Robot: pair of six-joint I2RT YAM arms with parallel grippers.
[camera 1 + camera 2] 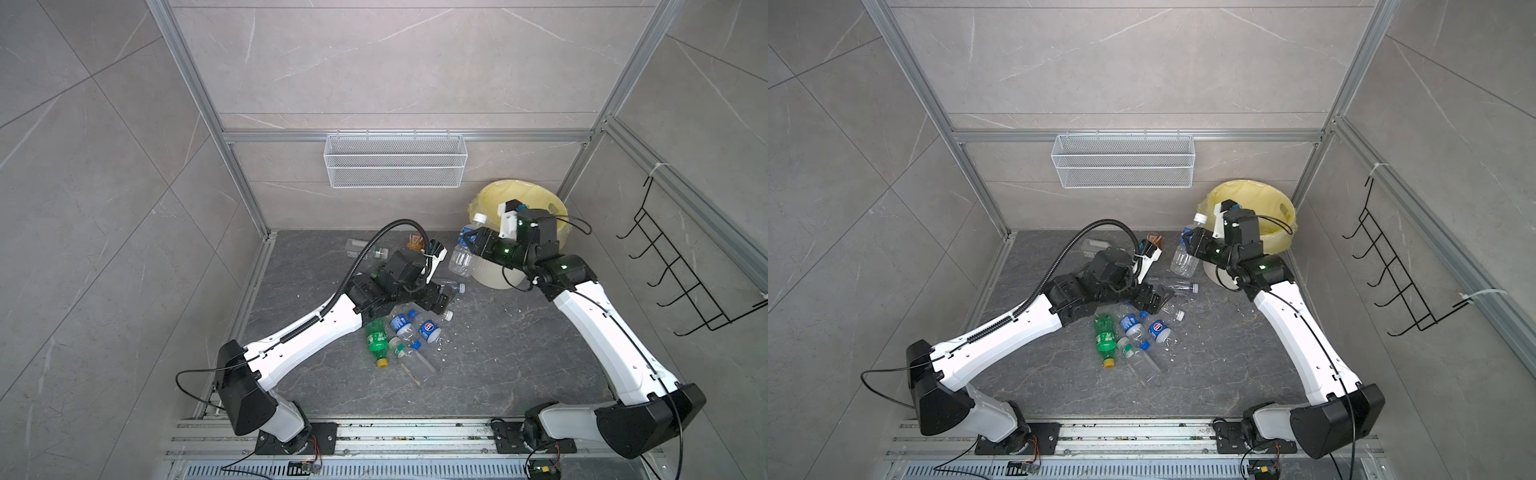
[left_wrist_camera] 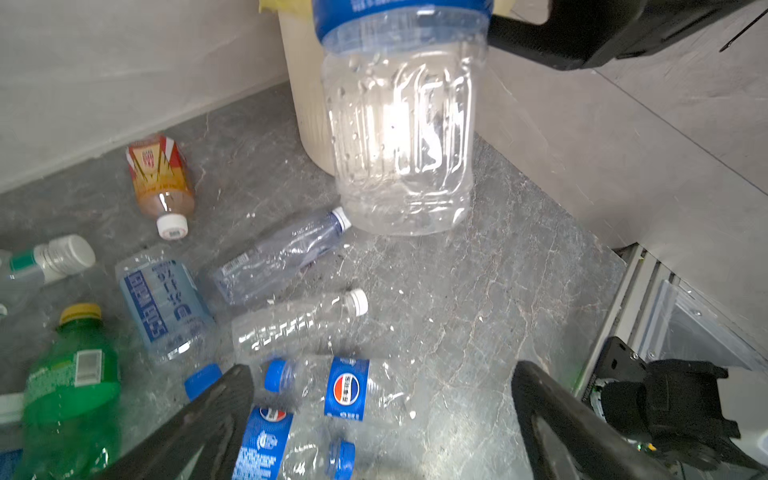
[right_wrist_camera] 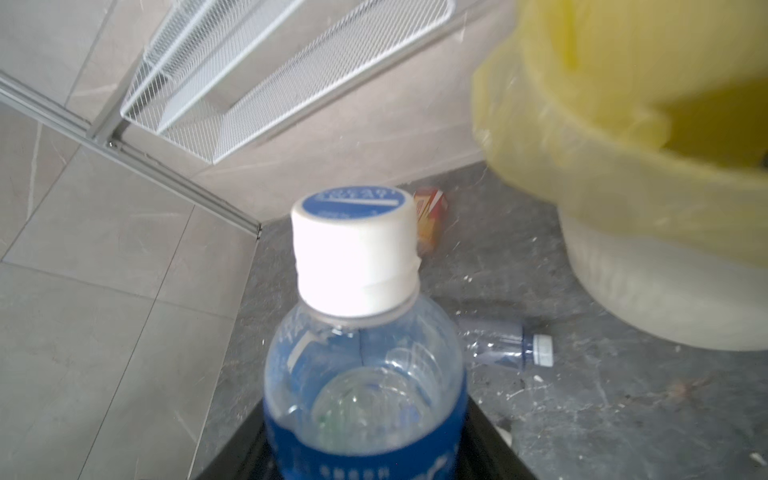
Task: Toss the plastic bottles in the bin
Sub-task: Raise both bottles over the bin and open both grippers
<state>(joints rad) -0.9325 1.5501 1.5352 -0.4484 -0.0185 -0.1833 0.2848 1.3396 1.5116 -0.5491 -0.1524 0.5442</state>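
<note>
Clear bottle (image 1: 460, 258) pinched in right gripper (image 1: 472, 241) beside bin (image 1: 494, 277); left gripper (image 1: 445, 300) raised, agape.

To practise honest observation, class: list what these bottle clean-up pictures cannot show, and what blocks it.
- Contents of the bin: both top views, the right arm covers much of its mouth.
- Label wording on the held bottle: cut by the edge in both wrist views, tiny in top views.
- Base of the green bottle: left wrist view, past the edge.

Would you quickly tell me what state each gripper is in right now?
Left gripper: open, holding nothing.
Right gripper: closed on the white-capped clear bottle.
</note>
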